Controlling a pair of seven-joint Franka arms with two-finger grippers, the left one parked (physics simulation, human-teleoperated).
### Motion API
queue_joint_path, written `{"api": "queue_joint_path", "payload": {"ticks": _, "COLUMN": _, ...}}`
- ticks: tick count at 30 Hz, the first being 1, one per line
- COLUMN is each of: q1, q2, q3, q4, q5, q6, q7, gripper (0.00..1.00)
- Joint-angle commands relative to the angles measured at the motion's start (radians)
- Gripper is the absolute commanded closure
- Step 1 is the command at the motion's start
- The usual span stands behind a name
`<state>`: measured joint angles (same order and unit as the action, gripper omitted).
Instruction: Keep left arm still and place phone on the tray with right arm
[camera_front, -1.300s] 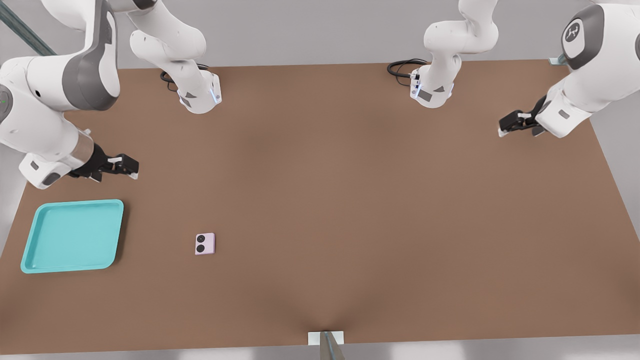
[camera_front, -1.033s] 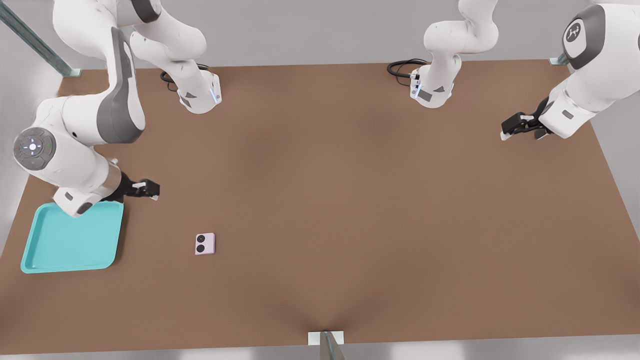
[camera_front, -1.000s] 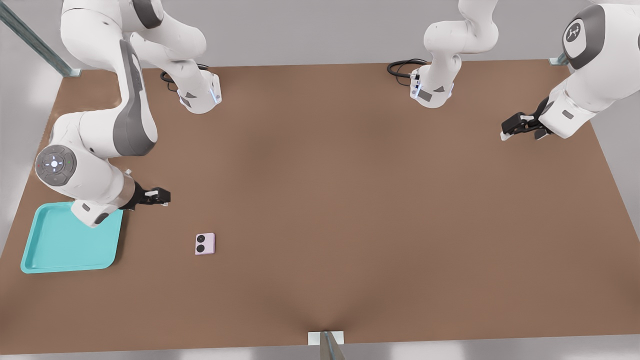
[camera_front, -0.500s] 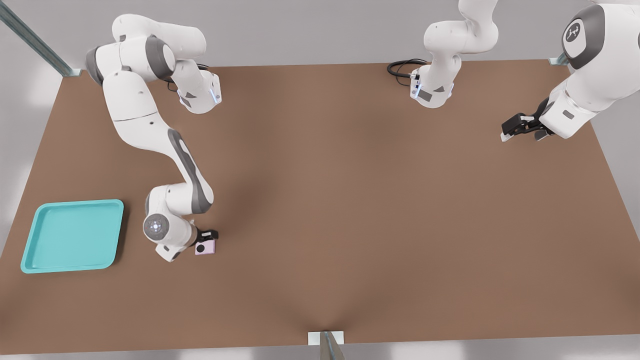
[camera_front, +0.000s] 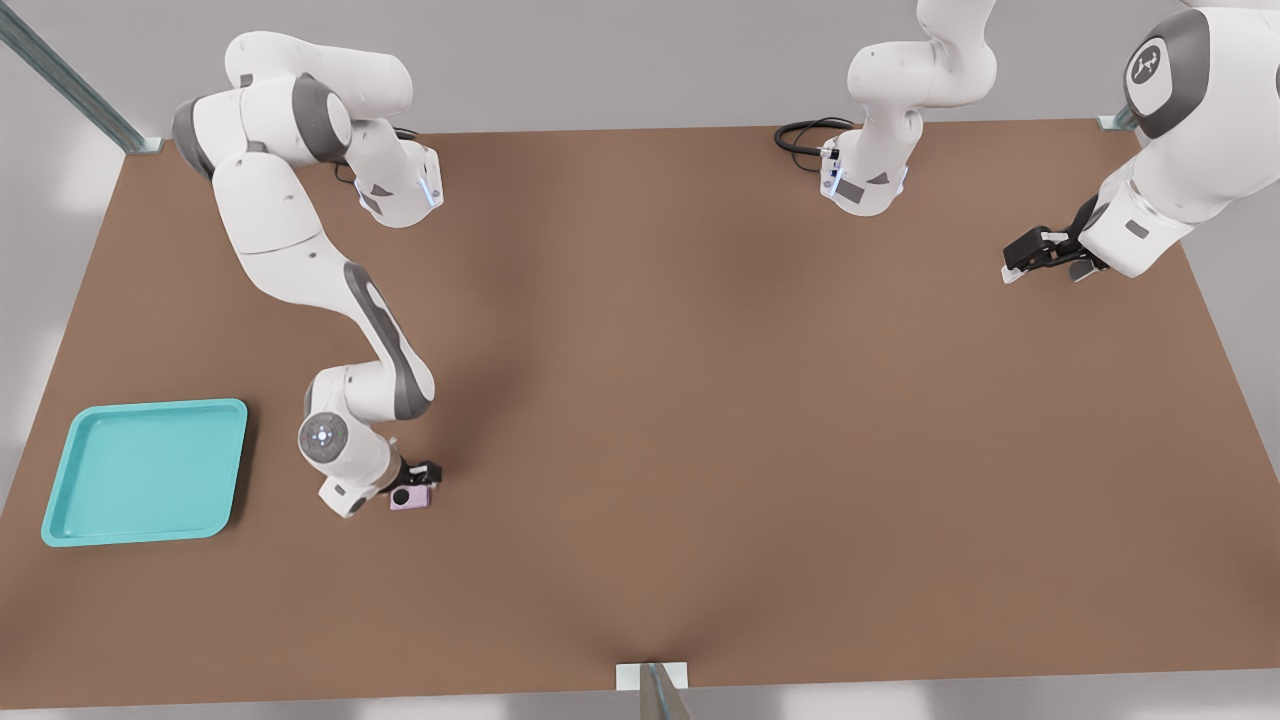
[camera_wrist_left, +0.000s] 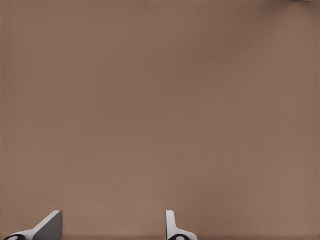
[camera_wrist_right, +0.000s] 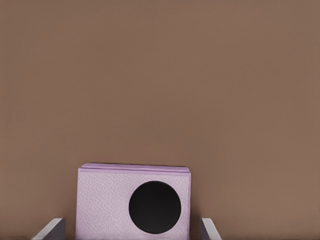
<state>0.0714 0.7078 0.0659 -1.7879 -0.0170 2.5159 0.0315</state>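
Jaws spread wide on either side of the phone, low over the brown worktop.

The jaws of the gripper (camera_front: 418, 478) stand apart — in the right wrist view one fingertip (camera_wrist_right: 50, 228) shows at each flank of the phone (camera_wrist_right: 133, 202), each with a narrow gap of bare worktop (camera_wrist_right: 160, 75) between it and the pale lilac case, so nothing is clamped. The phone (camera_front: 412, 497) lies flat with one black round lens showing, the rest hidden under the gripper in the front view. The right arm (camera_front: 300, 250) reaches down to it from its base at the far edge. The turquoise tray (camera_front: 60, 470) sits well apart toward the front view's left — empty, near the worktop's edge.
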Motion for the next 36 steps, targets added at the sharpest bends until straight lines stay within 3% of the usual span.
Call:
{"api": "queue_joint_path", "payload": {"ticks": 1, "q1": 0.001, "q2": 0.004, "q3": 0.000, "q4": 0.001, "q5": 0.002, "q6": 0.023, "q7": 0.007, "gripper": 0.00}}
{"api": "queue_joint_path", "payload": {"ticks": 3, "q1": -0.001, "q2": 0.005, "q3": 0.000, "q4": 0.004, "q5": 0.003, "q6": 0.023, "q7": 0.007, "gripper": 0.00}}
{"api": "queue_joint_path", "payload": {"ticks": 5, "q1": -0.001, "q2": 0.005, "q3": 0.000, "q4": 0.005, "q5": 0.002, "q6": 0.021, "q7": 0.005, "gripper": 0.21}}
{"api": "queue_joint_path", "payload": {"ticks": 12, "q1": 0.004, "q2": 0.013, "q3": -0.001, "q4": 0.005, "q5": 0.002, "q6": 0.023, "q7": 0.005, "gripper": 0.20}}
{"api": "queue_joint_path", "payload": {"ticks": 15, "q1": 0.008, "q2": 0.007, "q3": -0.001, "q4": 0.013, "q5": 0.000, "q6": 0.015, "q7": 0.002, "gripper": 0.28}}
{"api": "queue_joint_path", "payload": {"ticks": 21, "q1": -0.025, "q2": -0.129, "q3": -0.003, "q4": 0.007, "q5": -0.015, "q6": -0.155, "q7": -0.022, "gripper": 0.28}}
{"api": "queue_joint_path", "payload": {"ticks": 25, "q1": -0.219, "q2": -0.249, "q3": 0.000, "q4": -0.080, "q5": -0.021, "q6": -0.227, "q7": -0.257, "gripper": 0.28}}
{"api": "queue_joint_path", "payload": {"ticks": 30, "q1": -0.485, "q2": -0.237, "q3": 0.000, "q4": -0.079, "q5": -0.021, "q6": -0.221, "q7": -0.630, "gripper": 0.28}}
{"api": "queue_joint_path", "payload": {"ticks": 33, "q1": -0.568, "q2": -0.183, "q3": -0.001, "q4": -0.058, "q5": -0.021, "q6": -0.195, "q7": -0.714, "gripper": 0.27}}
{"api": "queue_joint_path", "payload": {"ticks": 35, "q1": -0.581, "q2": -0.165, "q3": -0.001, "q4": -0.044, "q5": -0.021, "q6": -0.192, "q7": -0.716, "gripper": 0.00}}
{"api": "queue_joint_path", "payload": {"ticks": 36, "q1": -0.581, "q2": -0.165, "q3": -0.001, "q4": -0.039, "q5": -0.021, "q6": -0.197, "q7": -0.713, "gripper": 0.00}}
